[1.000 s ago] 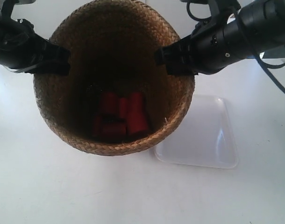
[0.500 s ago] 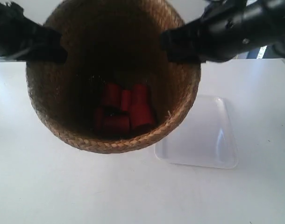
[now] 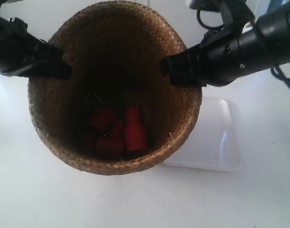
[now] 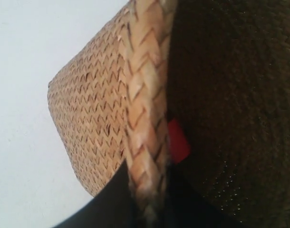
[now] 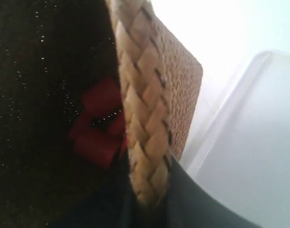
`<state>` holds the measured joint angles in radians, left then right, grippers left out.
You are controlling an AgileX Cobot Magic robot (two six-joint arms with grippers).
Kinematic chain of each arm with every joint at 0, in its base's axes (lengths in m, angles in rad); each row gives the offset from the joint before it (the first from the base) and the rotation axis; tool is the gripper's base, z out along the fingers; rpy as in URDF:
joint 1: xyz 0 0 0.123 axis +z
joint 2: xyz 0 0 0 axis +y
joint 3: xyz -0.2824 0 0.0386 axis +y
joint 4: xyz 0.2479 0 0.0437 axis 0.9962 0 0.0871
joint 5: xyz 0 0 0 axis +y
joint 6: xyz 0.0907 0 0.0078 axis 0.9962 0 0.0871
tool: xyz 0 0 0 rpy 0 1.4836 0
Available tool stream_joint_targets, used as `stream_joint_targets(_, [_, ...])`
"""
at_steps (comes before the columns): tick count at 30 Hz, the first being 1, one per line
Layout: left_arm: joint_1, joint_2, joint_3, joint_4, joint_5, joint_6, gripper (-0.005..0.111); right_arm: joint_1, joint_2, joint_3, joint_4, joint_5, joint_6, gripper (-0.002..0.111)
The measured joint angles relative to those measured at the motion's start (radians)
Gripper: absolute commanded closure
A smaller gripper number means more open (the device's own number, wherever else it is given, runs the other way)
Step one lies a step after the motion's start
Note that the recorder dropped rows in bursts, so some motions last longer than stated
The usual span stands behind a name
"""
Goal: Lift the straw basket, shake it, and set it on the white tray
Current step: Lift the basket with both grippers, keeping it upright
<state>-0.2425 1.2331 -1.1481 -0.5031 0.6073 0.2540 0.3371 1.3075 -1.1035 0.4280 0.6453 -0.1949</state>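
The straw basket [image 3: 111,61] hangs in the air, held by both arms at opposite sides of its braided rim. My left gripper [image 4: 147,209] is shut on the rim [image 4: 145,118], one finger outside the wall and one inside. On the other side my right gripper [image 5: 149,199] is shut on the rim [image 5: 142,109] the same way. The arm at the exterior view's left [image 3: 21,50] and the arm at the exterior view's right [image 3: 230,47] flank the basket. The white tray [image 3: 216,137] lies on the table, partly hidden behind the basket.
Several red blocks [image 3: 119,130] lie loose in the basket's dark bottom, also seen as red blocks [image 5: 95,123] in the right wrist view. The white table [image 3: 40,199] stretches all round.
The basket has gone up and come back down within the second. The red blocks inside have shifted and regrouped. Both grippers keep their hold on the rim.
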Motion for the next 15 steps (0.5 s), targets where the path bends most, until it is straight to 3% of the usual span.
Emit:
stream_joint_targets(5, [-0.005,-0.069,-0.020,-0.063,-0.052,0.065,0.107,0.012,-0.115,-0.008,0.017,-0.061,-0.026,0.108])
stream_joint_targets(15, [-0.005,0.005,0.043,-0.009,0.008,0.021,0.107,0.013,-0.034,0.062,0.010,-0.012,-0.010,0.108])
